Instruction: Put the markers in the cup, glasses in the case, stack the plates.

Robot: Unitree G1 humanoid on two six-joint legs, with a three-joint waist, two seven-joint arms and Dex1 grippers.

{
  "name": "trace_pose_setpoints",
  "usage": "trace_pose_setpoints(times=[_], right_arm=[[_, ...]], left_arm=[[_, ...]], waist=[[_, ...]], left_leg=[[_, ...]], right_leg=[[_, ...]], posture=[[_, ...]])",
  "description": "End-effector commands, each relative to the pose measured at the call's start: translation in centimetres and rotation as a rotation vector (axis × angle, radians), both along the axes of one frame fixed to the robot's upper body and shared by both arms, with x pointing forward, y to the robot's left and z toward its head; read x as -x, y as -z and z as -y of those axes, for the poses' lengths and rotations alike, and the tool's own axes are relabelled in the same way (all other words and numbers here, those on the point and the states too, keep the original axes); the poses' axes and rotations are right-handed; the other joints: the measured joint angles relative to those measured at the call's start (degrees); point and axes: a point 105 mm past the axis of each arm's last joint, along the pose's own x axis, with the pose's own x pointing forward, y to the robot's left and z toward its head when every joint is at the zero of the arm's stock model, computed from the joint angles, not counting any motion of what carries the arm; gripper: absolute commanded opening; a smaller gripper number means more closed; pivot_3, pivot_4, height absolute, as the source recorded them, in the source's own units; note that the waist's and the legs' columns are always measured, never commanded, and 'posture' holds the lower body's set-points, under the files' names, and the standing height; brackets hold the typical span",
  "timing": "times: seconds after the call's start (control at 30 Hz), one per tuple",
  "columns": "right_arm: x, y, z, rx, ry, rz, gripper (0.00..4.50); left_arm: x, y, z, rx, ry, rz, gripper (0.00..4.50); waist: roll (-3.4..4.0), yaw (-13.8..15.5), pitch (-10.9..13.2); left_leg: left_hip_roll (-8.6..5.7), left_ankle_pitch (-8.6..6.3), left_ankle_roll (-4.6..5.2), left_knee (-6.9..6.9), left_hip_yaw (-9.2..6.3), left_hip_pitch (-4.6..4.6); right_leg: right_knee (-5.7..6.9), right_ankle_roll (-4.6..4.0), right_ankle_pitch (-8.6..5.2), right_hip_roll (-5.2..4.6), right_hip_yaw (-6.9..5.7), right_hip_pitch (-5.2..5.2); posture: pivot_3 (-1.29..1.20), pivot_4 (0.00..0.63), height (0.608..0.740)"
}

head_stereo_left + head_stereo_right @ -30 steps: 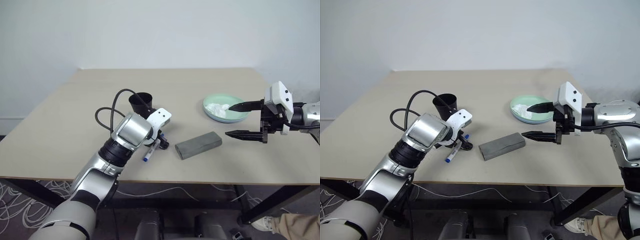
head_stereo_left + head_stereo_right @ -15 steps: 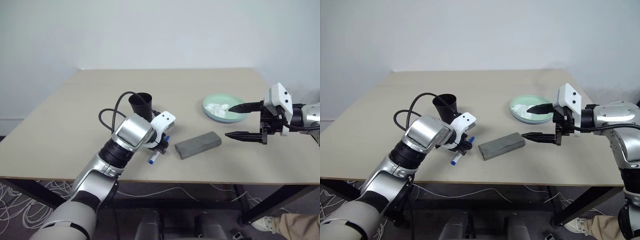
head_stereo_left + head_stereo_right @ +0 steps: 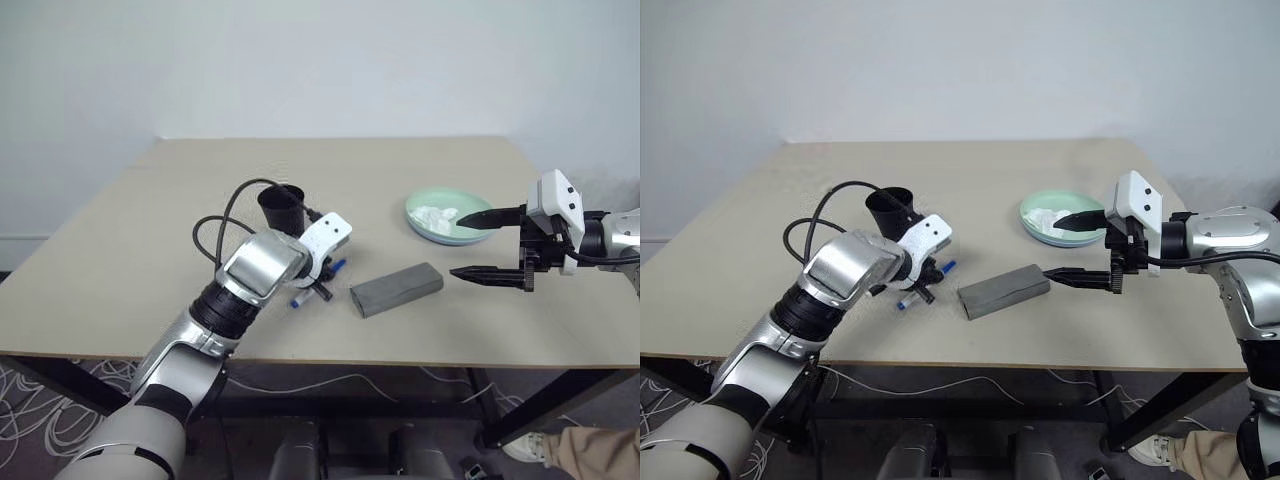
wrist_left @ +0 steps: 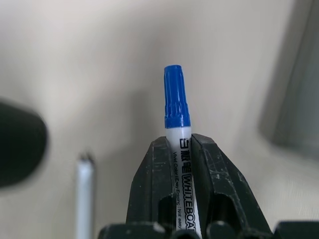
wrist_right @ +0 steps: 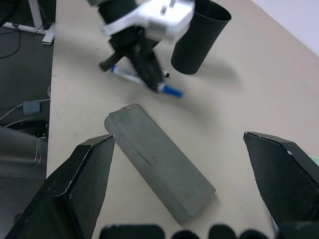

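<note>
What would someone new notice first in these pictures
The left tool is shut on the blue-capped marker, still down beside the black cup near the table's middle. To the right, the open right tool hovers by the grey case, with the mint plate behind.

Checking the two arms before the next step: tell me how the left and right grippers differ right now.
The left gripper is shut on the blue-capped marker; the right gripper stands wide open, holding nothing. The left sits beside the black cup; the right hovers between the grey case and the mint plate. Both have two black fingers.
</note>
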Motion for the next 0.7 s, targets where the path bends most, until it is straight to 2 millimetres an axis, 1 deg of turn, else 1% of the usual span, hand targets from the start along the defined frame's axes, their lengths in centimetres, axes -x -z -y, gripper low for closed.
trace_pose_setpoints(times=[0.03,0.07,0.1,0.13,0.17,0.2,0.27,0.33,0.4,0.43,0.47,0.53,0.63,0.7], right_arm=[[0.1,-1.7,0.2,-0.014,0.002,0.067,4.5],[0.0,-1.7,0.3,-0.016,0.007,0.066,4.5],[0.0,-1.7,0.4,-0.017,0.011,0.065,4.5],[-0.1,-1.7,0.5,-0.017,0.018,0.065,4.5],[-0.1,-1.7,0.6,-0.017,0.023,0.065,4.5],[-0.1,-1.7,0.7,-0.017,0.026,0.065,4.5],[-0.2,-1.8,0.8,-0.021,0.032,0.066,4.5],[-0.2,-1.8,0.8,-0.024,0.036,0.067,4.5],[-0.3,-1.9,0.8,-0.026,0.038,0.068,4.5],[-0.3,-1.9,0.8,-0.027,0.038,0.068,4.5],[-0.3,-1.9,0.8,-0.028,0.039,0.068,4.5],[-0.3,-1.9,0.7,-0.033,0.038,0.068,4.5],[-0.3,-1.9,0.5,-0.039,0.036,0.068,4.5],[-0.2,-1.9,0.3,-0.045,0.031,0.069,4.5]], left_arm=[[-1.6,-7.2,1.1,0.245,0.053,0.228,0.09],[-2.1,-8.7,0.8,0.316,0.043,0.277,0.09],[-2.5,-9.7,0.5,0.362,0.034,0.309,0.09],[-2.9,-11.4,-0.1,0.426,0.023,0.379,0.09],[-3.2,-12.4,-0.5,0.465,0.016,0.427,0.09],[-3.4,-12.9,-0.8,0.484,0.013,0.455,0.09],[-4.4,-15.1,-2.8,0.548,-0.052,0.585,0.09],[-5.4,-16.5,-4.9,0.553,-0.127,0.727,0.09],[-6.2,-16.7,-6.2,0.54,-0.178,0.804,0.09],[-6.4,-16.7,-6.5,0.542,-0.191,0.821,0.09],[-6.7,-16.6,-6.9,0.554,-0.213,0.832,0.09],[-7.3,-16.0,-8.0,0.52,-0.263,0.907,0.09],[-8.0,-14.2,-8.4,0.523,-0.299,0.908,0.09],[-8.4,-12.5,-8.4,0.532,-0.304,0.88,0.09]], waist=[[0.0,0.02,0.0],[0.01,0.02,0.0],[0.01,0.0,-0.01],[0.02,-0.01,-0.01],[0.02,-0.01,-0.01],[0.01,-0.01,-0.01],[0.01,0.0,-0.01],[0.0,0.0,0.0],[0.01,0.0,0.0],[0.01,0.02,-0.01],[0.01,0.05,-0.01],[0.0,0.08,-0.02],[0.0,0.07,-0.04],[0.01,0.07,-0.04]], left_leg=[[0.0,0.0,0.0,0.01,0.0,-0.07],[-0.01,0.0,0.0,0.01,0.0,-0.11],[-0.02,0.0,0.0,0.01,0.01,-0.12],[-0.02,0.0,0.0,0.02,0.02,-0.12],[-0.04,0.0,0.0,0.05,0.02,-0.1],[-0.05,0.0,0.0,0.08,0.02,-0.08],[-0.07,0.0,0.01,0.08,0.03,-0.02],[-0.12,0.0,0.01,0.05,0.03,0.03],[-0.14,-0.01,0.01,0.04,0.04,0.06],[-0.14,-0.01,0.01,0.04,0.04,0.06],[-0.14,-0.01,0.02,0.04,0.03,0.06],[-0.14,-0.01,0.01,0.03,0.03,0.02],[-0.15,-0.01,0.01,0.05,0.09,-0.02],[-0.14,-0.01,0.01,0.06,0.09,-0.07]], right_leg=[[-0.02,0.02,-0.01,-0.06,0.0,-0.01],[-0.07,0.02,-0.01,-0.07,-0.02,-0.02],[-0.13,0.02,-0.01,-0.07,-0.01,0.0],[-0.14,0.02,-0.01,-0.07,0.01,0.02],[-0.15,0.02,-0.01,-0.07,0.04,0.04],[-0.14,0.02,-0.01,-0.07,0.07,0.04],[-0.09,0.02,-0.01,-0.06,0.07,0.05],[-0.02,0.01,0.0,-0.05,0.04,0.05],[0.03,0.0,0.0,-0.02,0.01,0.05],[0.03,0.0,0.0,0.0,0.0,0.05],[0.02,-0.01,0.01,0.0,-0.02,0.06],[-0.01,-0.01,0.01,-0.01,-0.09,0.07],[-0.06,0.0,0.01,-0.05,-0.07,0.11],[-0.1,0.0,0.02,-0.08,-0.08,0.13]], posture=[[0.0,0.0,0.612],[0.0,0.0,0.612],[0.0,0.0,0.612],[0.0,0.0,0.612],[0.0,0.0,0.612],[0.0,0.0,0.612],[0.0,0.0,0.612],[0.0,0.0,0.612],[0.0,0.0,0.612],[0.0,0.0,0.612],[0.0,0.0,0.612],[0.0,0.0,0.612],[0.0,0.0,0.612],[0.0,0.0,0.612]])
